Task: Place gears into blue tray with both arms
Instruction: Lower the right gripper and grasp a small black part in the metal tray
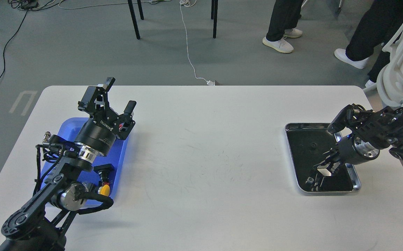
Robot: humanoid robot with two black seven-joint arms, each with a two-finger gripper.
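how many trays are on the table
2. The blue tray lies at the table's left under the left arm, partly hidden by it; the silver tray lies at the right, with the right gripper inside it.

Grey floor point(82, 45) w/ cables point(187, 42), dark chair legs point(134, 19), two ppl's legs point(285, 21), white table point(201, 157) in front.

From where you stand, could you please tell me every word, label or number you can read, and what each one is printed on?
"ROBOTIQ": white lettering on the black body of the left gripper, seen at an angle.
A second line of small white print on the left wrist housing is too small to read.
Nothing else carries legible text.
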